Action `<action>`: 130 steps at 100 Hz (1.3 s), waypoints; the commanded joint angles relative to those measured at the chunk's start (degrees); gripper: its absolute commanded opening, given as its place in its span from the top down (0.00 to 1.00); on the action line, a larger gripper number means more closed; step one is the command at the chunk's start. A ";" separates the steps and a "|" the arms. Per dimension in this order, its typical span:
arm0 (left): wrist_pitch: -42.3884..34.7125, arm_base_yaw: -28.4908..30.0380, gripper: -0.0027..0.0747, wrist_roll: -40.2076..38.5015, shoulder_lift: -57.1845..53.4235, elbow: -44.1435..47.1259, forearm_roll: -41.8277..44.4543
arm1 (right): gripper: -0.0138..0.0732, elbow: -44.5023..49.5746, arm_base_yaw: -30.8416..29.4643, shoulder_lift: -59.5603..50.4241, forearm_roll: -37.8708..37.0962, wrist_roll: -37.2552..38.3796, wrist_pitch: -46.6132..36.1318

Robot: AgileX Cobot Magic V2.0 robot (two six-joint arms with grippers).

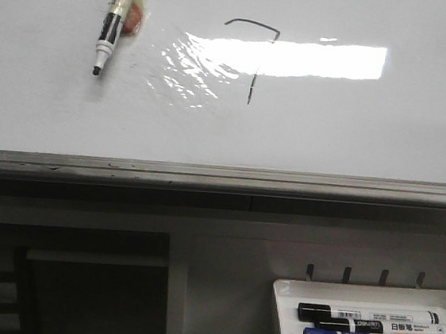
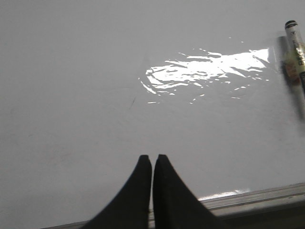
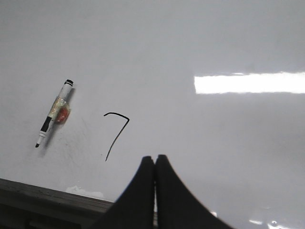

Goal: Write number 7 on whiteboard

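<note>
1. My left claw (image 2: 152, 160) is pressed fully closed, fingers meeting tip to tip, with nothing in it. It hangs just above the lower edge of the whiteboard (image 2: 71, 95).
2. My right claw (image 3: 155, 160) is likewise closed and empty, also near that lower edge. I judge both are parked low so the drawn area stays clear of them.
3. Just beyond the right claw sits the 7 (image 3: 116, 133): one digit, a curved top bar and a slanting downstroke. From the front the glare cuts the stroke in two, but the right wrist view shows it whole.
4. To the 7's left, one marker (image 1: 114, 24) lies on the board, uncapped tip pointing toward the lower edge. Something wrapped around its barrel, tape by the look of it, holds a reddish lump; I cannot tell its purpose.
5. With the digit drawn and the marker out of both claws, I judge the task essentially finished.
6. Below the board a white tray (image 1: 285, 301) holds three markers, two black and one blue, and something pink.
</note>
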 commanded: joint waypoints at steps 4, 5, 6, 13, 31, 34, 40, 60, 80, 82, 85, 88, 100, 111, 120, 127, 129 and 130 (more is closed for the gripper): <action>-3.85 -1.26 0.99 -0.84 -1.89 2.12 -0.28 | 0.91 -1.52 -0.03 -0.64 1.57 -0.62 -2.68; -3.85 -1.26 0.99 -0.84 -1.89 2.12 -0.25 | 0.91 -1.52 -0.03 -0.64 1.57 -0.62 -2.68; -3.85 -1.26 0.99 -0.84 -1.89 2.12 -0.35 | 0.91 -1.52 -0.03 -0.64 1.57 -0.62 -2.68; -3.85 -0.70 0.99 -0.84 -1.89 2.12 -0.33 | 0.91 -1.52 -0.03 -0.64 1.57 -0.62 -2.68; -3.85 -0.54 0.99 -0.92 -1.89 2.12 -0.52 | 0.91 -1.52 -0.03 -0.64 1.57 -0.62 -2.68; -3.85 -0.54 0.99 -0.92 -1.89 2.12 -0.50 | 0.91 -1.52 -0.03 -0.64 1.57 -0.62 -2.68; -3.85 -0.54 0.99 -0.92 -1.89 2.01 -0.50 | 0.91 -1.52 -0.03 -0.64 1.57 -0.62 -2.68; -3.97 -0.12 0.99 -0.92 -1.89 2.02 -0.50 | 0.91 -1.52 -0.03 -0.64 1.57 -0.62 -2.68; -3.97 3.49 0.99 -0.92 -1.89 2.02 -0.50 | 0.91 -1.52 -0.03 -0.64 1.57 -0.62 -2.68; -3.97 3.82 0.99 -0.92 -1.89 2.02 -0.50 | 0.91 -1.52 -0.03 -0.64 1.57 -0.62 -2.68; -3.97 4.06 0.99 -0.92 -1.89 2.02 -0.50 | 0.91 -1.52 -0.03 -0.64 1.57 -0.62 -2.68; -3.97 4.22 0.99 -0.92 -1.89 2.02 -0.50 | 0.91 -1.52 -0.03 -0.64 1.57 -0.62 -2.68; -3.97 4.22 0.99 -0.92 -1.89 2.02 -0.50 | 0.91 -1.52 -0.03 -0.64 1.57 -0.62 -2.68; -3.97 4.22 0.99 -0.92 -1.89 2.02 -0.50 | 0.91 -1.52 -0.03 -0.64 1.57 -0.62 -2.68; -3.97 4.22 0.99 -0.92 -1.89 2.02 -0.50 | 0.91 -1.52 -0.03 -0.64 1.57 -0.62 -2.68; -3.97 4.22 0.99 -0.92 -1.89 2.02 -0.50 | 0.91 -1.52 -0.03 -0.64 1.57 -0.62 -2.68; -3.97 4.22 0.99 -0.92 -1.89 2.02 -0.50 | 0.91 -1.52 -0.03 -0.64 1.57 -0.62 -2.68; -3.97 4.22 0.99 -0.92 -1.89 2.02 -0.50 | 0.91 -1.52 -0.03 -0.64 1.57 -0.62 -2.68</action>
